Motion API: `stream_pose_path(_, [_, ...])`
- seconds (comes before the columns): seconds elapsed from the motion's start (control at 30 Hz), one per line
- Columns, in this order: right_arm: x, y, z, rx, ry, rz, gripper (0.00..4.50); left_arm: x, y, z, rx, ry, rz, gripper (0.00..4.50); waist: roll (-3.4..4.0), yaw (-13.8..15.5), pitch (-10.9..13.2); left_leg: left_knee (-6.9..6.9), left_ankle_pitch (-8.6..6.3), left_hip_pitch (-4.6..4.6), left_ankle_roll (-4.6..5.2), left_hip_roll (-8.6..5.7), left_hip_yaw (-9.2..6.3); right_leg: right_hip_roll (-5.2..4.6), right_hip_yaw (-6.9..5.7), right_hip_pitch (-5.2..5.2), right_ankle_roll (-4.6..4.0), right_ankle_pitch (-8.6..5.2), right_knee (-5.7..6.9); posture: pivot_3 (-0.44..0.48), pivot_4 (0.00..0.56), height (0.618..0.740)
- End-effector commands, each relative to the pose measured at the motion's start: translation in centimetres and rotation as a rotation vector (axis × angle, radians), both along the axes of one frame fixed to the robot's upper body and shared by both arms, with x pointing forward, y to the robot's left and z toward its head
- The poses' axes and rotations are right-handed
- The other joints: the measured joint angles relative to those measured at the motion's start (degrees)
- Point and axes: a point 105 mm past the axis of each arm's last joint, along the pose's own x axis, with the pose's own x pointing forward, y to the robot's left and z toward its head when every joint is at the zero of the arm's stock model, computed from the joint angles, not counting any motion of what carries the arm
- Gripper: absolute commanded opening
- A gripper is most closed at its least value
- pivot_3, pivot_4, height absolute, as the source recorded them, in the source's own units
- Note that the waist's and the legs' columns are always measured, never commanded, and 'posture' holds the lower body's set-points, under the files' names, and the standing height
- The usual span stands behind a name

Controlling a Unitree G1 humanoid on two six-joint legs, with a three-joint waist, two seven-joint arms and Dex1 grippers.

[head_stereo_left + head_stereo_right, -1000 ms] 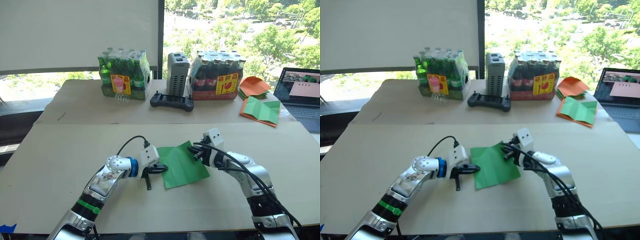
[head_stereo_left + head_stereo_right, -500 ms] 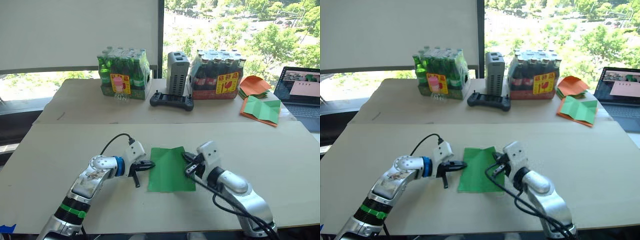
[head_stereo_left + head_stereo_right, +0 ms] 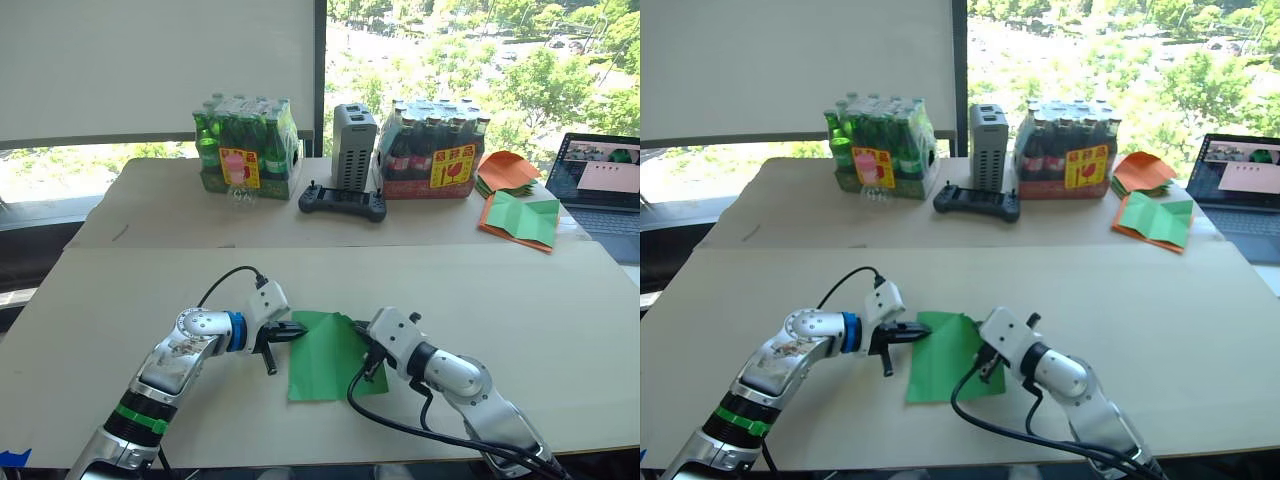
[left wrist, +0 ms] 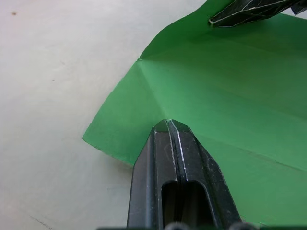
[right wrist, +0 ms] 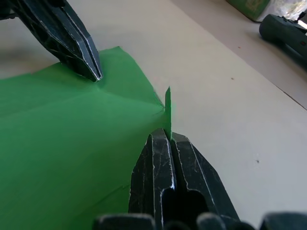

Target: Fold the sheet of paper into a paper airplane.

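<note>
Between right claw (image 5: pixel 169 136) tips, sheet of paper (image 5: pixel 62 143) edge pinched upright.

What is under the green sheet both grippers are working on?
The sheet of paper lies on the pale table, its far edge lifted slightly. The left gripper presses its left edge; the right gripper pinches a corner. Anything beneath the sheet is covered.
</note>
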Motion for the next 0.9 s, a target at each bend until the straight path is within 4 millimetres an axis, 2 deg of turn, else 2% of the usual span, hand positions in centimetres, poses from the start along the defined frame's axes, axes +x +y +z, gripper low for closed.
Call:
stream_pose_path(0.03, [-0.1, 0.3, 0.6, -0.012, -0.037, 0.039, 0.02, 0.0, -0.3, 0.6, 0.013, -0.041, -0.028, 0.0, 0.0, 0.0, 0.0, 0.0, 0.0, 0.0, 0.0, 0.0, 0.0, 0.0, 0.0, 0.0, 0.0, 0.0, 0.0, 0.0, 0.15, 0.678])
stream_pose_path(0.33, [-0.8, 1.0, -0.8, -0.06, 0.016, 0.106, 0.02, 0.0, -0.7, 0.7, 0.014, -0.051, -0.041, 0.0, 0.0, 0.02, 0.0, 0.01, 0.0, -0.01, 0.0, 0.0, 0.0, 0.0, 0.0, 0.0, 0.0, 0.0, 0.0, 0.0, 0.15, 0.678])
stream_pose_path(0.6, [-0.4, 0.9, -1.4, -0.082, 0.038, 0.09, 0.02, 1.2, -2.3, 3.8, -0.035, -0.107, -0.098, 0.0, 0.0, 0.1, 0.0, 0.09, 0.0, 0.0, 0.0, -0.01, 0.0, -0.01, -0.01, 0.05, 0.0, 0.0, 0.0, 0.0, 0.15, 0.678])
stream_pose_path(0.9, [-0.5, 1.0, -1.5, -0.077, 0.04, 0.081, 0.02, 2.1, -4.3, 2.7, -0.015, -0.108, -0.152, 0.0, -0.01, 0.05, 0.0, 0.09, 0.0, 0.01, 0.0, 0.0, 0.0, 0.01, -0.02, 0.06, 0.0, 0.0, 0.02, 0.0, 0.15, 0.678])
